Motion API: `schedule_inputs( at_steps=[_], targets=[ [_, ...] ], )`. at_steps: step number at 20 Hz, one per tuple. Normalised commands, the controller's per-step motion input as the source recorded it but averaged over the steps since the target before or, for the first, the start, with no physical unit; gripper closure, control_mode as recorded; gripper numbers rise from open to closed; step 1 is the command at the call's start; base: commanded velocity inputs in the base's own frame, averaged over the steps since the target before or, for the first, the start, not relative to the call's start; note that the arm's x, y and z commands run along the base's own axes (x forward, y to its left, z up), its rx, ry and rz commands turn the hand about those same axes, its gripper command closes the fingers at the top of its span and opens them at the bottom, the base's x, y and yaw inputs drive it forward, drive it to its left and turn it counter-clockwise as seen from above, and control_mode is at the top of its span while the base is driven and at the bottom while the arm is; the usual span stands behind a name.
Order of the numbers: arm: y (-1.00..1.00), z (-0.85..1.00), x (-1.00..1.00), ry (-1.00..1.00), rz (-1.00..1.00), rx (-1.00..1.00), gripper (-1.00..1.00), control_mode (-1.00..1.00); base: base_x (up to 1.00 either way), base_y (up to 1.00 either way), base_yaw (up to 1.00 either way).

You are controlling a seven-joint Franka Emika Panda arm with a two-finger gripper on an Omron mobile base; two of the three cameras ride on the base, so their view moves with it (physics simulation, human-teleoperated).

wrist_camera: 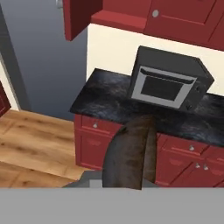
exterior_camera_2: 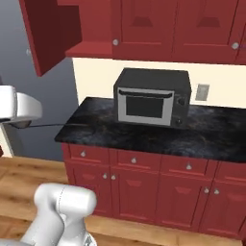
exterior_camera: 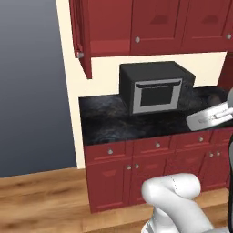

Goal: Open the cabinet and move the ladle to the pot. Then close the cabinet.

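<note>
The cabinet's left door point(exterior_camera: 82, 36) stands swung open, seen edge-on; its right door point(exterior_camera: 154, 20) is closed. The open door point(exterior_camera_2: 48, 33) also shows at top left of the right base view, and the door point(wrist_camera: 81, 17) again in the hand view. My gripper point(exterior_camera_2: 20, 124) hovers left of the counter end, shut on the ladle. The ladle's thin dark handle point(exterior_camera_2: 45, 126) points toward the counter. In the hand view the dark brownish ladle point(wrist_camera: 131, 153) rises from the bottom and hides the fingertips. The white hand point(exterior_camera: 209, 116) sits at the right edge of the left base view. The pot is out of view.
A dark grey microwave point(exterior_camera: 154, 86) stands on the black stone counter point(exterior_camera: 107, 120), above low red drawers and doors point(exterior_camera: 132, 173). More closed upper cabinets point(exterior_camera_2: 202, 29) run to the right. A wall outlet point(exterior_camera_2: 202, 92) sits beside the microwave. Wood floor point(wrist_camera: 35, 144) and a grey wall lie to the left.
</note>
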Motion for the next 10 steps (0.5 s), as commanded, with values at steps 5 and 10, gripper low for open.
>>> schedule_inputs(
  at_steps=[5, 10],
  targets=[
    [0.0, 0.0, 0.0, 0.0, 0.0, 0.0, 1.0, 1.0, -0.2, 0.0, 0.65],
    [0.0, 0.0, 0.0, 0.0, 0.0, 0.0, 1.0, 1.0, 0.0, 0.0, 0.87]
  ],
)
